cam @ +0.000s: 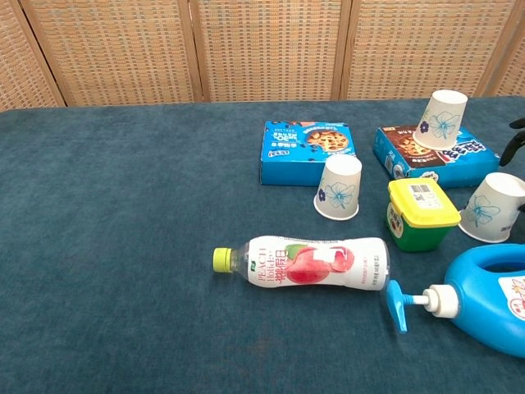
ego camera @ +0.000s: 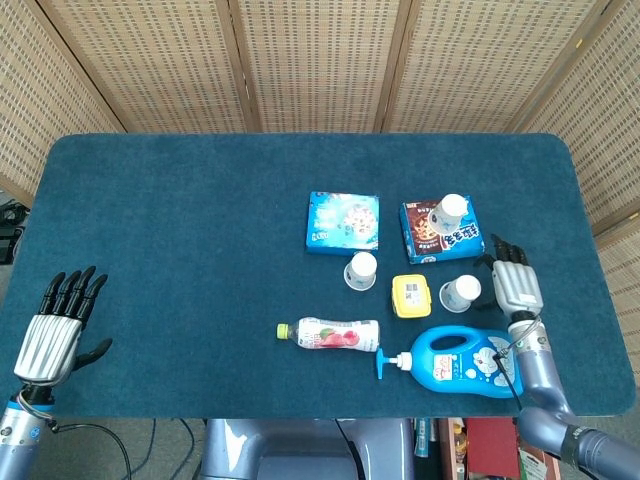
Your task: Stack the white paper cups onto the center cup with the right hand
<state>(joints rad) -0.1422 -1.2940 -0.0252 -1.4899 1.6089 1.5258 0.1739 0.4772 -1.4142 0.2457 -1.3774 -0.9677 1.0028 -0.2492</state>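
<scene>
Three white paper cups with a blue flower print stand upside down. The center cup [ego camera: 361, 270] [cam: 339, 188] is on the cloth below the light-blue box. A second cup [ego camera: 462, 293] [cam: 493, 208] stands right of the yellow tub. The third cup [ego camera: 450, 212] [cam: 441, 119] sits on the dark cookie box [ego camera: 441, 231] [cam: 435, 153]. My right hand [ego camera: 514, 284] is open, fingers spread, just right of the second cup and apart from it; only its fingertips [cam: 517, 136] show at the chest view's right edge. My left hand [ego camera: 55, 327] is open at the near left edge.
A light-blue snack box [ego camera: 343, 222] [cam: 308, 153] lies behind the center cup. A yellow tub [ego camera: 411, 296] [cam: 421, 213], a lying peach drink bottle [ego camera: 330, 334] [cam: 305, 262] and a blue pump bottle [ego camera: 455, 361] [cam: 484, 298] crowd the near right.
</scene>
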